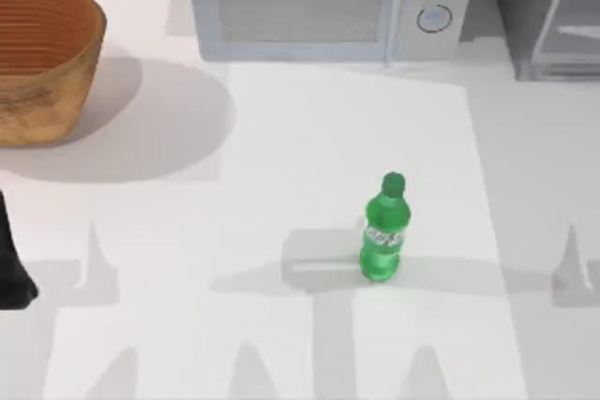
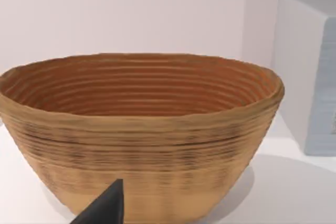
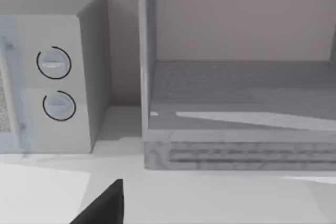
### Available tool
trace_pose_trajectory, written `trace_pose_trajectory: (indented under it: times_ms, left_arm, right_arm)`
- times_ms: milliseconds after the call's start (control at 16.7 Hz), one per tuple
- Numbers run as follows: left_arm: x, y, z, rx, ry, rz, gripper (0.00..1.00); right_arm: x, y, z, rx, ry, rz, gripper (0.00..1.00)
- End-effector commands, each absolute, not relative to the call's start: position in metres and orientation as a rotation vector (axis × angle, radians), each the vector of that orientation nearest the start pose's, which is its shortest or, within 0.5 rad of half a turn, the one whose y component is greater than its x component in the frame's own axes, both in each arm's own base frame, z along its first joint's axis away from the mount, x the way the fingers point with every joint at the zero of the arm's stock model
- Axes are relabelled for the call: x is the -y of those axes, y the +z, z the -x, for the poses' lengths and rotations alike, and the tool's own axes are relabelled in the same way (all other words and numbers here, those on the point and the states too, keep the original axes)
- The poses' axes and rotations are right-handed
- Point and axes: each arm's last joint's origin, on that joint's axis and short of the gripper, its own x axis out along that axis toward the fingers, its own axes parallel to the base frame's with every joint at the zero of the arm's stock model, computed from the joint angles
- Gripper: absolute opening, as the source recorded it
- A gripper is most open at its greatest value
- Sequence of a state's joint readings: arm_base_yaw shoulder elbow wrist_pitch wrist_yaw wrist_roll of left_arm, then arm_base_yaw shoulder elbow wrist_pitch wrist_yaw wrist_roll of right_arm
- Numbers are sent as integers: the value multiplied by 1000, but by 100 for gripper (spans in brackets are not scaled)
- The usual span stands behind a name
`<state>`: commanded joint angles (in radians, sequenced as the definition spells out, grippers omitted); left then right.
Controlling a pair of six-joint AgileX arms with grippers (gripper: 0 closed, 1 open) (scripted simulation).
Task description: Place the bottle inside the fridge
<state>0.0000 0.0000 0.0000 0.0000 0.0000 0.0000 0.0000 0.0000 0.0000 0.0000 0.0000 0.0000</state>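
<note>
Jaw state: I cannot tell for either gripper. In my left wrist view one dark fingertip shows against the basket, and in my right wrist view one dark fingertip shows over the table; neither view shows a second finger to judge the gap.

Left arm: a dark part of it sits at the table's left edge in the top view, parked, well apart from the bottle. Its wrist camera faces the woven basket, with a corner of the microwave beside it.

Right arm: its wrist camera faces the fridge, whose interior is exposed (a flat shelf floor above a speckled base), with the microwave and its two round knobs just beside it.

Bottle: upright on the table, right of centre in the top view, green cap on, label facing the camera. Nothing touches it.

Fridge: at the back right corner of the table, next to the microwave, which stands at the back centre. The basket stands at the back left. The bottle is well apart from the fridge.
</note>
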Motion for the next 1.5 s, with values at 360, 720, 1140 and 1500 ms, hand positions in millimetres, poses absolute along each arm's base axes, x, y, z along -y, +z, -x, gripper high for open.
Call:
trace_pose_trajectory:
  times_ms: [360,720,1140,1500]
  left_arm:
    - [1,160,-106,0,0,0,100]
    - [1,160,-106,0,0,0,100]
    - [1,160,-106,0,0,0,100]
    - [1,160,-106,0,0,0,100]
  right_arm:
    - [-3,166,-112,11,48,2,100]
    - [-27,169,-141,-21,236,12,100]
    - [-78,135,-176,-113,520,40,100]
    - [-114,90,-180,-175,708,67,100]
